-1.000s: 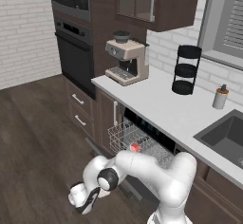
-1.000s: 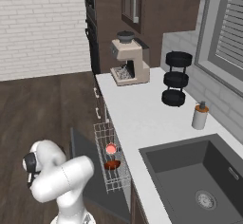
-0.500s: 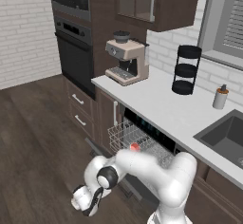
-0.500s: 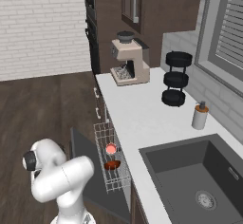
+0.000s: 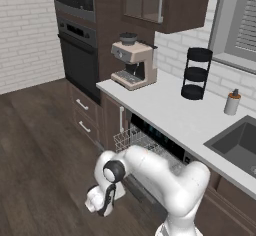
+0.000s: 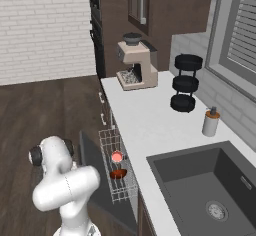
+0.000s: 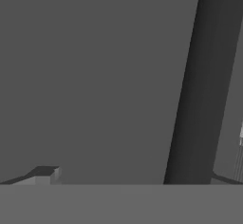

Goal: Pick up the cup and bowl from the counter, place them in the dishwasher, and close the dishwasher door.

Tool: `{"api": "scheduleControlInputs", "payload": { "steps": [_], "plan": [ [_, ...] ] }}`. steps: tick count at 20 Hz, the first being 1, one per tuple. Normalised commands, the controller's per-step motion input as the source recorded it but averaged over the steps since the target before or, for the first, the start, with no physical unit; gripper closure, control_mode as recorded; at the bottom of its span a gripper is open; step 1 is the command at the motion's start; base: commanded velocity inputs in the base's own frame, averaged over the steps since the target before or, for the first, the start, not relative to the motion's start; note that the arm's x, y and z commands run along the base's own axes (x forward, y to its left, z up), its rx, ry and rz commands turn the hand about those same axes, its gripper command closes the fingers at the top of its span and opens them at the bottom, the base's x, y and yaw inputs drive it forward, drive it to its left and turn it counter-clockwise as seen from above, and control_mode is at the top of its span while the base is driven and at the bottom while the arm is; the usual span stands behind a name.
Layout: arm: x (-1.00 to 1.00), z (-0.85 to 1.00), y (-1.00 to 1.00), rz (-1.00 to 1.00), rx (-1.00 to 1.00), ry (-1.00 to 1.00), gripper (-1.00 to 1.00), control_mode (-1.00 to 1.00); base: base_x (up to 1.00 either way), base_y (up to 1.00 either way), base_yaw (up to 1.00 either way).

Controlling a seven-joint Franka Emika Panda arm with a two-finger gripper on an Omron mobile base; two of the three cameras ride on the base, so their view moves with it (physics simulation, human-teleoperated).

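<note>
Two items already sit in the dishwasher's (image 6: 107, 190) pulled-out wire rack (image 6: 118, 167): the cup (image 6: 117, 156) toward the far end and the bowl (image 6: 118, 173) just nearer, seen in the right base view. That leaves the dishwasher door (image 6: 95, 172), which stands partly raised at the rack's left, its dark panel also spreading across the hand view (image 7: 95, 76). The gripper (image 5: 106, 204) hangs low near the floor in the left base view, just outside the door; whether its fingers are spread or pressed together cannot be told, since only one fingertip corner shows in the hand view and the base view is too coarse.

My judgement is that the main risk lies with the rack: it seems to reach out past the cabinet front, so a door pushed up against it could jam, or jolt the cup and bowl. A second risk is the hand slipping along the smooth flat panel if the push lands near an edge, letting the door drop back open. The counter (image 5: 170, 112) above plays no part in this step.
</note>
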Motion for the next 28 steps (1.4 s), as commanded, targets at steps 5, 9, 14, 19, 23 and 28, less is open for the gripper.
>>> {"api": "scheduleControlInputs", "payload": {
  "steps": [5, 9, 14, 19, 23, 28],
  "plan": [
    [0.15, 0.86, -1.00, 0.08, 0.30, 0.00, -1.00, -1.00, 0.00, 0.00, 0.00],
    [0.41, 0.80, -1.00, 0.10, 0.42, 0.12, -1.00, -1.00, 0.00, 0.00, 0.00],
    [0.86, 0.30, -0.62, 0.06, 0.38, 0.23, -1.00, -1.00, 0.00, 0.00, 0.00],
    [1.00, 0.00, -1.00, 0.02, 0.32, 0.21, -1.00, -1.00, 0.00, 0.00, 0.00],
    [0.99, -0.13, -1.00, 0.00, 0.18, 0.14, -1.00, -1.00, 0.00, 0.00, 0.00],
    [0.79, -0.47, -0.70, 0.00, 0.01, 0.03, -1.00, -1.00, 0.00, 0.00, 0.00]
  ]
}}
